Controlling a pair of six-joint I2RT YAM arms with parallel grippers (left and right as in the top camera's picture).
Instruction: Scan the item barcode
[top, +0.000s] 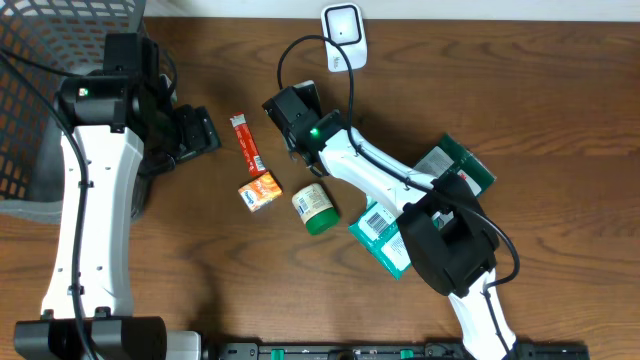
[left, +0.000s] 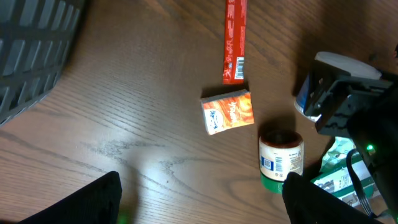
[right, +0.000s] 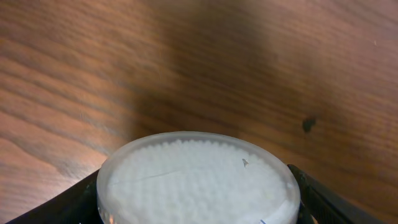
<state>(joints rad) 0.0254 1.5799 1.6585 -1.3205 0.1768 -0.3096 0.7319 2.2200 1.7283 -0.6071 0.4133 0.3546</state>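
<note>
The right pincer (right: 202, 200) is clamped on a round clear plastic tub of white cotton swabs (right: 198, 168), one dark finger on each side of its rim. It holds the tub above the brown wood-grain counter (top: 540, 80), near the white barcode scanner (top: 343, 35) and at about seven o'clock from it. That puts the tub within reach of the scanner's window. The tub's lid faces the wrist camera and no barcode can be seen, so the tub likely needs turning before it will read.

The left pincer (left: 202, 205) hangs wide open and empty at nine o'clock, seemingly kept clear of the work. Waiting mid-counter are a red foil stick packet (top: 247, 145), a small orange cardboard carton (top: 259, 191) and a white-labelled jar with a green lid (top: 315, 208). A grey slotted plastic basket (top: 40, 60) sits at ten o'clock.
</note>
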